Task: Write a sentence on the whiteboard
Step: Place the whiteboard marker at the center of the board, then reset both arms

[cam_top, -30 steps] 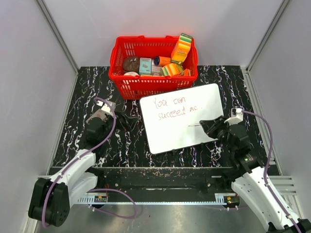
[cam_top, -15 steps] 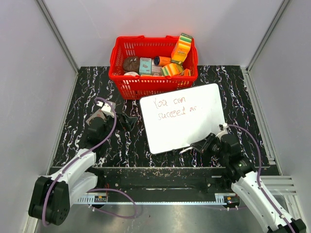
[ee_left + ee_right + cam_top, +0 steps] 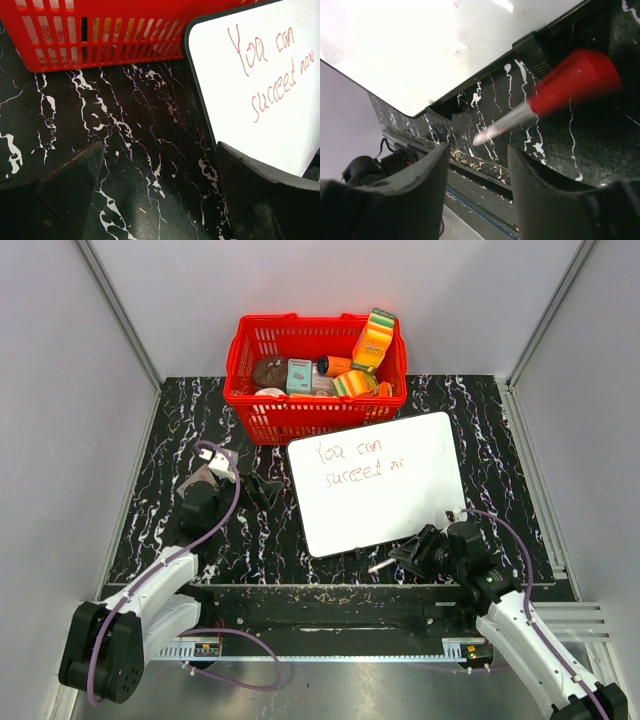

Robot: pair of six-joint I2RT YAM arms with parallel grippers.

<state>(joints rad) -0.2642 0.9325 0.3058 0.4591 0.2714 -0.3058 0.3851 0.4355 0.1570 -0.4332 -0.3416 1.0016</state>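
On the black worktop [image 3: 200,420]: whiteboard [image 3: 390,510] bearing red sentence [image 3: 362,462]; left fingers [image 3: 70,185] spread wide; right fingers [image 3: 420,185] narrowly parted, marker [image 3: 570,80] just beyond.

The black marbled table [image 3: 170,430] carries a red basket [image 3: 300,420] and the whiteboard [image 3: 390,510].

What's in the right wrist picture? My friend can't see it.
A blurry red and silver marker shows just past the parted, empty jaws of the right gripper, over the black marbled table. The whiteboard, blank here, fills the top.
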